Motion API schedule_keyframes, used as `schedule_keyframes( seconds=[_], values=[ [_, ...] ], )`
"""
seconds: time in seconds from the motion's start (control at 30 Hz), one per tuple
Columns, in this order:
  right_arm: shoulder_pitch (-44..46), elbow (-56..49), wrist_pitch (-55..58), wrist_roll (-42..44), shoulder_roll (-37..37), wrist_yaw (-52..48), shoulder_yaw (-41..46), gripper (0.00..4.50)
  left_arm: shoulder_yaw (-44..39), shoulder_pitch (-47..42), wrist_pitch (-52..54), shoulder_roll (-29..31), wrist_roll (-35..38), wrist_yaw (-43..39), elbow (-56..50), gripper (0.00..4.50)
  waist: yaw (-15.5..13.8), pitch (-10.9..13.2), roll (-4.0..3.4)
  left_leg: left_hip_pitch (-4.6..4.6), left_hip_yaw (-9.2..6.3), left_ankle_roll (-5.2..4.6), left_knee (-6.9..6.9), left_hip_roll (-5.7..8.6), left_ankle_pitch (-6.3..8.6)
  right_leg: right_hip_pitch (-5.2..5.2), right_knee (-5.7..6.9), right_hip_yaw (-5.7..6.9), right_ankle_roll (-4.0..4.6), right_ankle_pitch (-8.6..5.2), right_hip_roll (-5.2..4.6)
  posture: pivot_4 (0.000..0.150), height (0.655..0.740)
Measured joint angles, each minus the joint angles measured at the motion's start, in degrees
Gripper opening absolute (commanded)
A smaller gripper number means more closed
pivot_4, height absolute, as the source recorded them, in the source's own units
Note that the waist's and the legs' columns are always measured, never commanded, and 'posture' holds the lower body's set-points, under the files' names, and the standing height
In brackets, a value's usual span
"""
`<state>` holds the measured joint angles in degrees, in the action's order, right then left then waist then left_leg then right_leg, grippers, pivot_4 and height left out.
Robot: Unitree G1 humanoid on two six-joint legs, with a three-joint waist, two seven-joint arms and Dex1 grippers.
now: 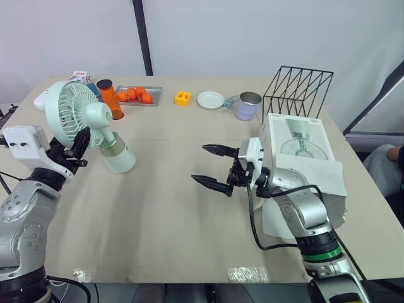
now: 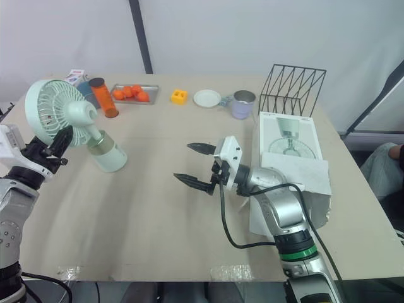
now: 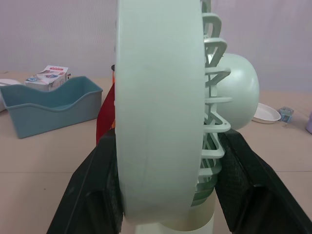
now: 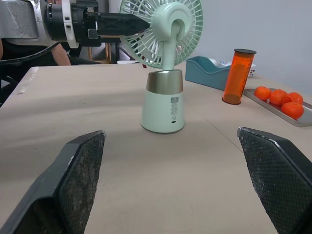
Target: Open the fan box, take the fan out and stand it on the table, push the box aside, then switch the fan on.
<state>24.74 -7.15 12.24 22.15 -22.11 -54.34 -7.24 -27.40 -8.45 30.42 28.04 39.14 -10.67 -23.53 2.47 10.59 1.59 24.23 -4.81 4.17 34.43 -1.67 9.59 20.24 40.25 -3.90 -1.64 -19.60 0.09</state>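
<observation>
Fan (image 1: 95, 120), mint green, stands upright, head pinched by left fingers (image 3: 92, 195); right fingers (image 1: 211, 183) spread.

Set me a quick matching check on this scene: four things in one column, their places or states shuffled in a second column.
1. fan
2. fan box
3. right gripper
4. mug

A. open, holding nothing
B. beside the black wire rack
C. standing on the table, head held by the left gripper
D. lying near the table's right edge

Pairs: 1-C, 2-D, 3-A, 4-B
</observation>
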Motion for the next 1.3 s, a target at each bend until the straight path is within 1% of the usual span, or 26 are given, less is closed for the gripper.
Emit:
schedule_keyframes(
  seconds=[0.17, 0.27, 0.3, 0.37, 0.5, 0.63, 0.83, 0.93, 1.07, 1.17, 1.23, 1.27, 1.3],
  values=[
    [0.0, -0.3, 0.6, 0.0, 0.0, 0.7, 0.0, 4.5, 0.2, -0.4, -0.1, 0.8, -0.4, -1.8, 0.7, 1.92, 0.0, 0.0, 0.0, 0.0, -0.01, 0.01, 0.0, 0.0, 0.0, 0.0, 0.0, 0.01, 0.0, 0.0, 0.0, 0.15, 0.74],
    [0.8, -1.8, 3.3, 0.1, -0.2, 1.9, 0.0, 4.5, 2.2, -1.2, -0.1, 2.2, -0.4, -4.8, 0.7, 1.92, -0.1, 0.0, 0.01, 0.04, -0.05, 0.02, 0.0, 0.03, -0.01, 0.01, 0.0, 0.05, 0.0, 0.0, -0.02, 0.15, 0.74],
    [1.6, -3.1, 5.2, 0.2, -0.3, 2.5, 0.0, 4.5, 4.0, -1.8, -0.1, 2.5, -0.4, -6.4, 0.4, 1.92, -0.2, 0.0, 0.01, 0.05, -0.05, 0.02, 0.0, 0.03, -0.01, 0.01, -0.01, 0.05, 0.0, 0.0, -0.02, 0.15, 0.74],
    [2.2, -4.1, 6.6, 0.3, -0.5, 3.2, 0.0, 4.5, 5.3, -2.4, 0.0, 2.6, -0.4, -7.4, 0.1, 1.92, -0.3, 0.0, 0.02, 0.06, -0.05, 0.02, 0.0, 0.03, -0.01, 0.01, -0.02, 0.06, -0.01, 0.0, -0.02, 0.15, 0.74],
    [3.2, -9.2, 15.0, 1.1, -0.7, 7.4, -0.1, 4.5, 12.3, -4.1, 0.9, 3.0, 0.0, -12.7, -3.1, 1.92, -0.3, 0.0, 0.03, 0.1, -0.04, 0.02, -0.04, 0.02, -0.01, 0.07, -0.04, 0.05, -0.01, 0.0, -0.02, 0.15, 0.74],
    [3.4, -14.1, 23.5, 2.3, -0.9, 11.8, -0.1, 4.5, 16.4, -4.8, 0.4, 3.2, -0.1, -17.5, -4.4, 1.92, -0.3, 0.0, 0.02, 0.1, -0.04, 0.02, -0.04, 0.02, -0.01, 0.08, -0.03, 0.05, 0.0, 0.0, 0.0, 0.15, 0.74],
    [2.1, -20.1, 32.7, 3.0, -2.1, 17.5, -0.1, 4.5, 20.5, -7.4, -0.3, 2.3, -0.6, -22.4, -3.5, 1.92, -0.5, 0.0, 0.03, 0.11, -0.05, 0.01, -0.03, 0.04, -0.01, 0.07, -0.04, 0.06, -0.01, 0.0, -0.02, 0.15, 0.74],
    [1.4, -20.9, 35.2, 3.2, -1.8, 20.1, -0.1, 4.5, 21.6, -8.2, -0.4, 2.0, -1.0, -23.5, -3.0, 1.92, -0.4, 0.0, 0.02, 0.11, -0.03, 0.0, -0.04, 0.03, 0.0, 0.09, -0.04, 0.03, -0.01, 0.0, 0.0, 0.15, 0.74],
    [1.5, -22.4, 38.1, 3.4, 0.9, 24.8, 0.0, 4.5, 22.0, -8.8, -1.0, 1.9, -2.1, -23.9, -2.3, 1.92, -0.3, 0.0, 0.02, 0.11, -0.04, 0.0, -0.03, 0.02, 0.0, 0.09, -0.04, 0.04, -0.01, 0.0, 0.01, 0.15, 0.74],
    [2.4, -23.0, 40.2, 3.6, 3.5, 28.3, 0.1, 3.65, 22.4, -9.1, -1.6, 1.6, -2.8, -24.6, -1.8, 1.92, -0.3, 0.0, 0.02, 0.11, -0.04, 0.01, -0.03, 0.03, -0.01, 0.09, -0.04, 0.03, -0.01, 0.01, 0.0, 0.15, 0.74],
    [2.9, -23.0, 40.5, 3.5, 3.9, 29.4, 0.1, 2.81, 22.6, -9.1, -1.7, 1.4, -3.1, -24.6, -1.8, 1.92, -0.4, 0.0, 0.02, 0.11, -0.05, 0.01, -0.03, 0.04, -0.01, 0.08, -0.04, 0.05, -0.02, 0.01, -0.02, 0.15, 0.74],
    [3.0, -23.0, 40.5, 3.5, 4.1, 29.8, 0.1, 2.48, 22.6, -9.1, -1.8, 1.2, -3.1, -24.6, -1.8, 1.92, -0.5, 0.0, 0.02, 0.11, -0.05, 0.01, -0.03, 0.04, 0.0, 0.08, -0.04, 0.05, -0.02, 0.0, -0.02, 0.15, 0.74],
    [3.0, -23.0, 40.5, 3.4, 4.3, 30.2, 0.1, 1.92, 22.6, -9.1, -1.8, 1.0, -3.2, -24.6, -1.8, 1.92, -0.5, 0.0, 0.02, 0.11, -0.05, 0.01, -0.03, 0.04, 0.0, 0.08, -0.04, 0.05, -0.02, 0.0, -0.01, 0.15, 0.74]
  ],
)
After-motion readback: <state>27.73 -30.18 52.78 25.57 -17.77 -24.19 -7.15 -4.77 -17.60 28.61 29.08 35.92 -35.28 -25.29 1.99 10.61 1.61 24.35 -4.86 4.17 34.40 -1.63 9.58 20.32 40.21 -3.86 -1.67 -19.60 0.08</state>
